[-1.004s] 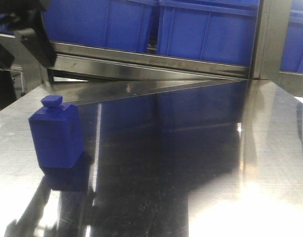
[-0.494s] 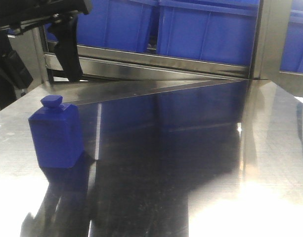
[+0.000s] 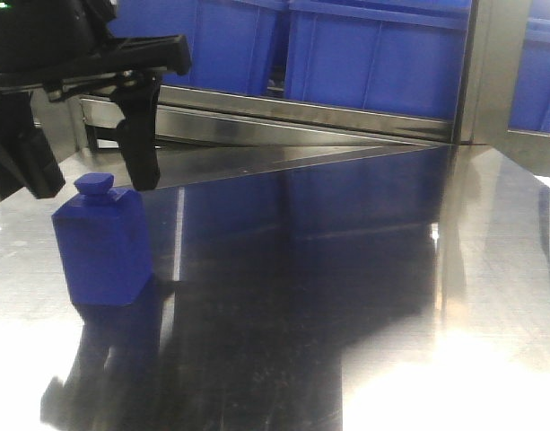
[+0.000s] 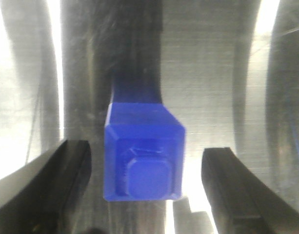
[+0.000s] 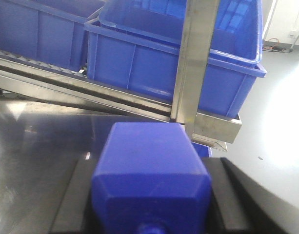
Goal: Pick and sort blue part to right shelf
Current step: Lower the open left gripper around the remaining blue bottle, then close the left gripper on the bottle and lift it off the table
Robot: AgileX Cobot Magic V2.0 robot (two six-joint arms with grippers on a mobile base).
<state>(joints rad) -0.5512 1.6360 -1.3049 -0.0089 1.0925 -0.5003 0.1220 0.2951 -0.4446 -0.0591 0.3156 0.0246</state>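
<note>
Because the blue part (image 3: 102, 247) looks hard, light and smooth, the left hand (image 3: 93, 182), its 2 fingers (image 3: 140, 162) wide apart beside the part's cap, should pinch its flat sides.

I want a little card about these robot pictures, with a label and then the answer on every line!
blue part: stands upright on the left of the steel table
left pincer: open, hovers over the blue part and straddles it, not touching
right pincer: looks shut on a second blue part
behind: blue bins sit on a metal shelf
task: blue part not picked up yet
</note>
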